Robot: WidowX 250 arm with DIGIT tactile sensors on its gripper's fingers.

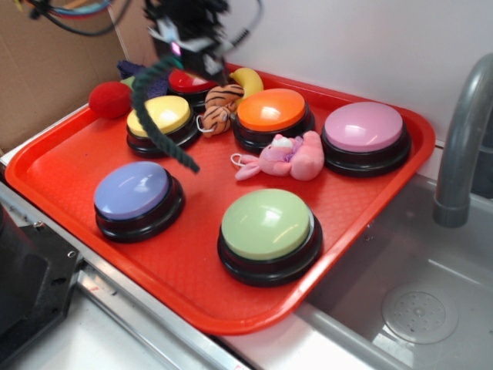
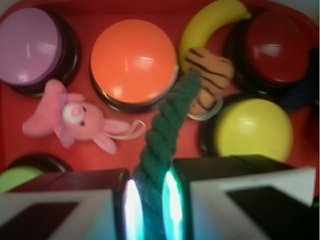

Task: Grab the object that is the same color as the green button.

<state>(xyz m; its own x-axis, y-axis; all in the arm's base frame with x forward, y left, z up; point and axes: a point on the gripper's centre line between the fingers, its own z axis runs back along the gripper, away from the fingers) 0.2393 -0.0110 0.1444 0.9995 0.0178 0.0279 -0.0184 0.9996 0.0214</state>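
My gripper (image 1: 187, 55) hangs above the back of the red tray (image 1: 69, 166) and is shut on the dark green twisted rope (image 1: 152, 116). The rope curves down from the jaws, its tail hanging in the air in front of the yellow button (image 1: 159, 116). In the wrist view the rope (image 2: 165, 140) is pinched between the two fingers, my gripper (image 2: 149, 207) closed on it. The pale green button (image 1: 266, 223) sits at the tray's front right; only its edge (image 2: 15, 178) shows in the wrist view.
On the tray: blue button (image 1: 132, 190), orange button (image 1: 271, 109), pink button (image 1: 363, 126), red button (image 1: 189, 82), pink plush bunny (image 1: 289, 156), tiger plush (image 1: 219, 106), banana (image 1: 248, 78). A red ball (image 1: 109, 99) lies at the tray's back left. A grey faucet (image 1: 461, 139) and sink are right.
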